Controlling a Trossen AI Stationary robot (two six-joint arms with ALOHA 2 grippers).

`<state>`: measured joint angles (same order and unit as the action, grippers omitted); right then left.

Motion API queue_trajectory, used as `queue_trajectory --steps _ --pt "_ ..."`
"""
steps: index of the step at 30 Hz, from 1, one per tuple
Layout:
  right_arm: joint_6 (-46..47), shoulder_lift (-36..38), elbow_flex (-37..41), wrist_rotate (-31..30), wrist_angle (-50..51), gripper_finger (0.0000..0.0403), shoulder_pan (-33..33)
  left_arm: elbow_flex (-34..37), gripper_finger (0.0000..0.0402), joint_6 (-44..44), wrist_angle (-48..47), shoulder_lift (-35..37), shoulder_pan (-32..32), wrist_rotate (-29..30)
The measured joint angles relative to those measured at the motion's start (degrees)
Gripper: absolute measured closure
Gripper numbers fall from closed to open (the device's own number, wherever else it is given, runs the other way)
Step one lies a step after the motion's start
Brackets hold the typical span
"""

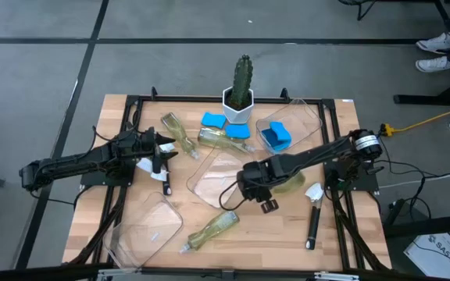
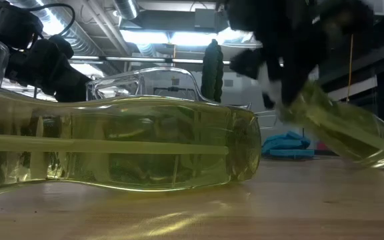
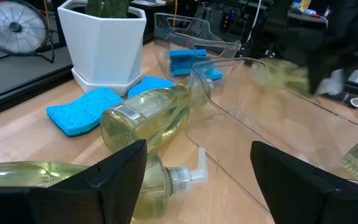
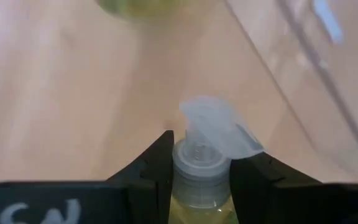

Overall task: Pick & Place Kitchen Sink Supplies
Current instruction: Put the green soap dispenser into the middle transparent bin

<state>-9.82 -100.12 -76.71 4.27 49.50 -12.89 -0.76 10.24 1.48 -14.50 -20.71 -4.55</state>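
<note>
My right gripper [image 1: 248,187] is over the table's middle, shut on a clear bottle of pale yellow-green liquid [image 1: 291,182]. My left gripper [image 1: 161,151] is open on the left side. In its wrist view its fingers stand wide apart above another bottle [image 3: 148,180], which lies on its side. Two more bottles lie flat, one by the cactus [image 1: 225,139] and one near the front edge [image 1: 213,229]. Blue sponges lie beside the pot [image 1: 213,119] and in the far tray [image 1: 276,137]. A black-handled brush [image 1: 312,218] lies on the right, another [image 1: 165,179] below my left gripper. My right gripper pinches the bottle's neck [image 4: 201,165] between its two fingers, just under the clear pump head [image 4: 213,127]. The bottle lies along the fingers, its body trailing back under the arm toward the table's right. It hangs tilted [image 2: 345,130], neck end up; whether its base touches the table I cannot tell.
A green cactus in a white pot [image 1: 239,97] stands at the far middle. Clear shallow trays lie in the middle [image 1: 209,176], at the near left [image 1: 143,226] and at the far right [image 1: 307,117]. Bare wood shows at the near right [image 1: 272,234].
</note>
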Motion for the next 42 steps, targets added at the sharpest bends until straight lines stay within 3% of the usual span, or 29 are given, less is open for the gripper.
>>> queue_trajectory --steps 8,20,25,33,42 --pt "-1.23 0.02 -10.06 14.68 1.97 0.0286 2.41 -0.02 0.0121 0.0 0.0 -0.01 -0.02 -0.01" --pt "-5.98 0.02 -25.07 23.89 8.96 0.0289 6.29 -0.02 0.0121 0.0 -0.02 0.0 -0.01 0.01" --pt "-7.39 0.04 -31.52 23.47 13.99 0.0289 7.66 -0.01 0.0121 0.0 0.0 -0.02 -0.02 0.0" --pt "-9.76 0.04 -39.92 17.8 17.96 0.0289 9.29 -0.01 0.0121 0.02 0.0 0.0 -0.02 0.0" --pt "-14.46 0.13 -44.74 13.23 16.02 0.0289 12.46 -0.01 0.0121 0.02 0.0 0.0 -0.01 0.01"
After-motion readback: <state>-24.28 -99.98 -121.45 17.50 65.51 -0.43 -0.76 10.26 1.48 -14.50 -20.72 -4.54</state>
